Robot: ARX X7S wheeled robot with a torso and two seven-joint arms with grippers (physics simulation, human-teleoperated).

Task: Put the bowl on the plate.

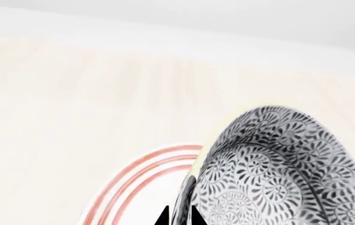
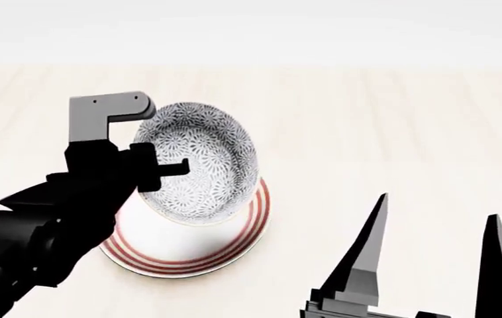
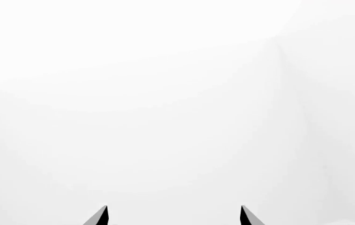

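The floral bowl is held by its rim in the clamped left gripper, tilted steeply above the red-ringed plate on the pale wooden table. The right gripper is seen spread wide at the plate's four o'clock, well apart.

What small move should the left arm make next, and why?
Probably level the bowl and lower it. The left tool grips its rim, and the bowl hangs strongly tilted above the plate, whose red rings show beneath it. Releasing now could let it tip or roll off.
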